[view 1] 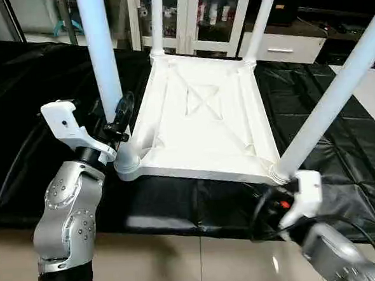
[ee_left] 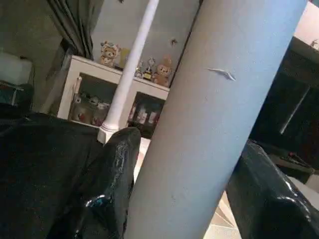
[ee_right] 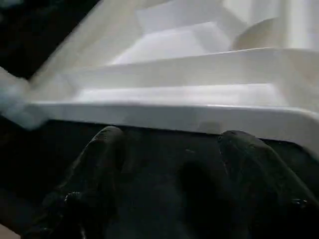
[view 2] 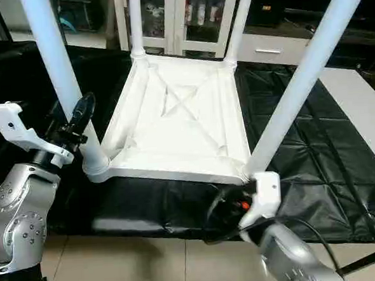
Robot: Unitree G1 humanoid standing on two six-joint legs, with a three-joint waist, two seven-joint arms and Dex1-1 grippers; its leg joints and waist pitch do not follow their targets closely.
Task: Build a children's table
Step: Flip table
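Note:
The children's table lies upside down on black cloth, its X-ribbed underside (view 1: pixel 204 101) facing up inside the raised rim (view 1: pixel 195 168). Four white legs stand in the corner sockets: near-left (view 1: pixel 103 56), near-right (view 1: pixel 337 93), and two far ones (view 1: pixel 157 21) (view 1: pixel 261 21). My left gripper (view 1: pixel 119 119) reaches around the near-left leg (ee_left: pixel 209 124) just above its socket (view 1: pixel 126 162). Its black fingers (ee_left: pixel 117 164) lie against both sides of the tube. My right gripper (ee_right: pixel 172 137) is open and holds nothing. It sits low in front of the near-right corner, facing the rim (ee_right: pixel 174 114).
Black quilted cloth (view 1: pixel 343 188) covers the work surface, and its front edge drops to a pale floor (view 1: pixel 182 262). A white glass-door cabinet (view 1: pixel 211 15) stands behind the table. A shelf with plush figures (ee_left: pixel 149 69) is in the left wrist view.

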